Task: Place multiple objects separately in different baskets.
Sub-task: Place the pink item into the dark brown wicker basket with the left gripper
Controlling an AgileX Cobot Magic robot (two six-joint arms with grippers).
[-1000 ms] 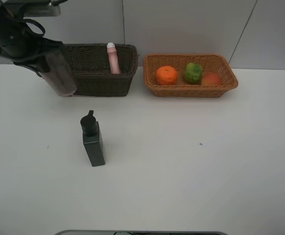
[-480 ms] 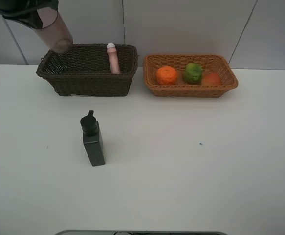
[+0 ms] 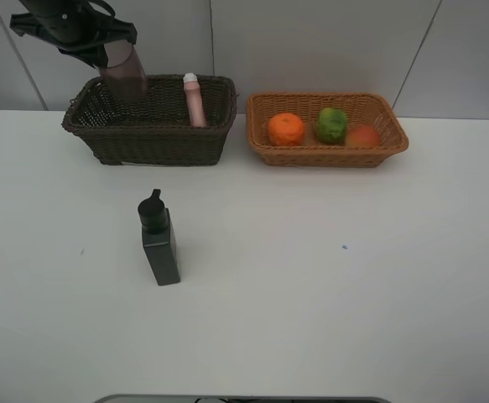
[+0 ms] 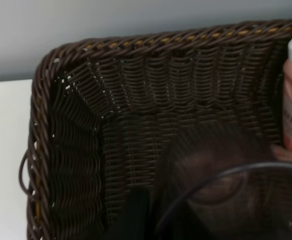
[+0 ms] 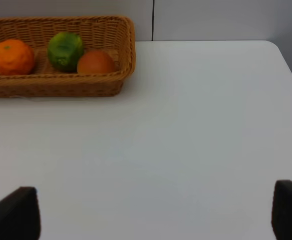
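I see my left claw [image 3: 103,42] clamped on the cup [image 3: 127,75], over the far left end of the dark basket [image 3: 143,143], left of the pink bottle [image 3: 195,102]. My right claw [image 5: 156,212] gapes empty above the table [image 5: 196,125]. The pump bottle [image 3: 159,243] stands nearer.

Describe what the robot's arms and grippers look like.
The left arm is matte black, with blocky, angular housings and a thin black cable looping beside it. The left gripper is the same black. The right gripper shows only two black, squared-off fingertips; its arm is out of view. No markings can be seen.
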